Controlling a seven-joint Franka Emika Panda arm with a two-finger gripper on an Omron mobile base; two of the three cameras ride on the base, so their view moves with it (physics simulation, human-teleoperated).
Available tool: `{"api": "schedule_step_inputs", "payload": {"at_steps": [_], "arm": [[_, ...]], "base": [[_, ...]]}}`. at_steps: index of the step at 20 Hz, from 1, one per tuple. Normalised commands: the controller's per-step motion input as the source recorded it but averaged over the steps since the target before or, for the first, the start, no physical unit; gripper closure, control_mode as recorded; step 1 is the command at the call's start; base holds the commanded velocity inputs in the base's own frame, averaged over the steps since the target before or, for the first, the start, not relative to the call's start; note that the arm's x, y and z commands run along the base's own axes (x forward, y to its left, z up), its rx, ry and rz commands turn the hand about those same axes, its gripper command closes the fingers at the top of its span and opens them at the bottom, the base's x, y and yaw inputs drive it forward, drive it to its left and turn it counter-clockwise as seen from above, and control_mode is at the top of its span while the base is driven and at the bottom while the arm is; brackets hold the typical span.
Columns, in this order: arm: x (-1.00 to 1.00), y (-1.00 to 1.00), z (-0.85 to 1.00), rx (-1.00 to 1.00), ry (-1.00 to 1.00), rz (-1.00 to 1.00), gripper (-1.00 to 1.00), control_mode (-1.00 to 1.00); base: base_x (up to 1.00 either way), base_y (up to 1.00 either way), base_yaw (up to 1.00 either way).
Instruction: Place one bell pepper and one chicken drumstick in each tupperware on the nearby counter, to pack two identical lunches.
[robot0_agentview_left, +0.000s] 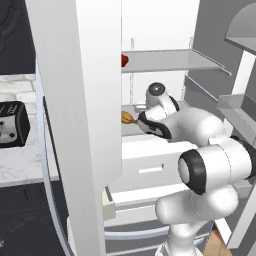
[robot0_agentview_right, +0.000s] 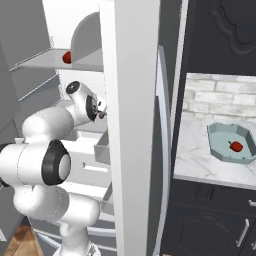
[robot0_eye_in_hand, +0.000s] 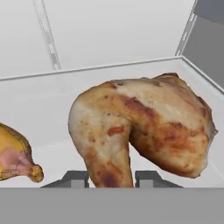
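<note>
chicken drumstick (robot0_eye_in_hand: 144, 127), golden-brown and roasted, plump at the top and narrowing to a thin bone at the bottom, sits on a white fridge shelf (robot0_eye_in_hand: 43, 113) right in front of the hand camera. its thin bone end runs down between the two small dark finger tips of the gripper (robot0_eye_in_hand: 111, 179), and the jaws are open around that bone, one tip on each side. a second golden-brown drumstick (robot0_eye_in_hand: 15, 157) lies on the same shelf just to the left, apart from the first.

from the left base camera, the white arm with dark joints reaches into the open white fridge (robot0_agentview_left: 160, 30), and the second drumstick (robot0_agentview_left: 128, 117) shows as a small orange-brown shape beside the wrist. one shelf up, a small glossy red bell pepper (robot0_agentview_left: 124, 60) peeks out past the edge of the tall white fridge door (robot0_agentview_left: 80, 100). to the left of the door, a black appliance (robot0_agentview_left: 12, 124) stands on the white-grey veined marble counter (robot0_agentview_left: 20, 165).

from the right base camera, the same red pepper (robot0_agentview_right: 66, 57) rests on the upper shelf. to the right of the fridge, well apart from the arm, a pale teal octagonal tupperware (robot0_agentview_right: 220, 147) sits on the marble counter (robot0_agentview_right: 192, 155) with another red bell pepper (robot0_agentview_right: 236, 146) inside it.
</note>
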Motion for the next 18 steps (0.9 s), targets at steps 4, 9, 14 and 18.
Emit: {"api": "schedule_step_inputs", "payload": {"at_steps": [4, 9, 14, 18], "arm": [[-1.00, 0.35, 0.86, 0.01, -0.03, -0.18, 1.00, -1.00], [-1.00, 0.18, 0.56, 0.12, 0.13, -0.14, 1.00, -1.00], [-1.00, 0.26, 0.11, 0.15, 0.22, -0.04, 1.00, -1.00], [-1.00, 0.46, -0.01, 0.11, 0.17, 0.05, 1.00, -1.00]], "base": [[0.00, 0.00, 0.00], [0.00, 0.00, 0.00], [0.00, 0.00, 0.00], [0.00, 0.00, 0.00]]}}
